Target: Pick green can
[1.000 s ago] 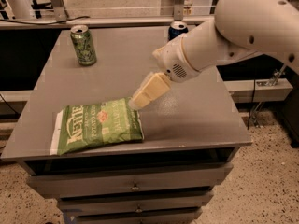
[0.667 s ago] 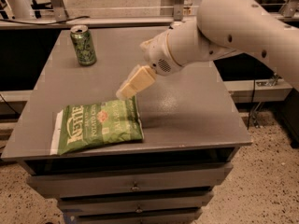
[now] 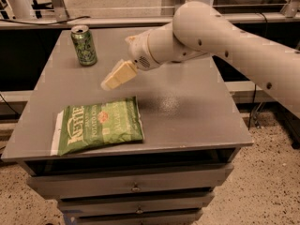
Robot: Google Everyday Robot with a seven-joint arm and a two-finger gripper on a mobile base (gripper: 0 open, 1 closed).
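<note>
Grey bench point(image 3: 187, 107), seen from the front and slightly above. The top is flat and matte, with drawers point(image 3: 136, 187) stacked beneath the near edge.

We note the green can point(image 3: 84, 45) standing upright near the far left corner, set in a little from both the far edge and the left edge. Its body is green with a pale mottled pattern and its top is silver. Nothing touches it.

The gripper point(image 3: 110, 82) is a pale cream wedge at the end of the white arm point(image 3: 225, 36). The arm comes in from beyond the right edge and crosses over the far half of the bench. The gripper slants down and toward the left edge, its tip over the left half of the top. It sits to the right of the can and nearer the front edge than the can, clearly apart from it. We cannot tell whether the claw is released or clenched; it reads as one pale block from this angle. We also cannot judge how high it is above the surface.

A flat green chip bag point(image 3: 101, 125) lies at the near left corner, printed face up. Its long side runs roughly along the near edge and its white end points toward the left edge. The gripper tip is above the middle of the bag's far edge in the frame, apart from it, and lies between the bag and the can.

Speckled floor point(image 3: 272, 182) shows beyond the right edge.
</note>
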